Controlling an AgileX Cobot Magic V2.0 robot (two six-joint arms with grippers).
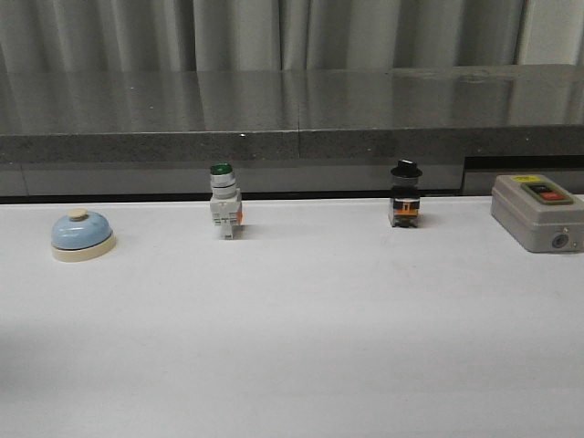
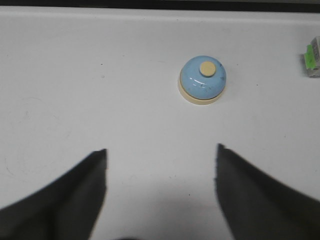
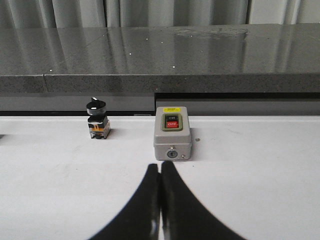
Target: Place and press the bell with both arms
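The light-blue bell [image 1: 82, 234] with a cream base and cream button stands on the white table at the far left. In the left wrist view the bell [image 2: 202, 80] lies beyond my left gripper [image 2: 161, 148], a little off to one side. The left gripper is open and empty above the table. My right gripper [image 3: 160, 166] is shut and empty, its tips well short of the grey box [image 3: 172, 132]. Neither arm shows in the front view.
A green-capped white push-button switch [image 1: 224, 202] stands mid-left, its edge in the left wrist view [image 2: 313, 58]. A black-knobbed switch [image 1: 405, 193] stands mid-right. The grey box with red and black buttons [image 1: 537, 212] is at the far right. A dark stone ledge [image 1: 292, 114] runs behind the table.
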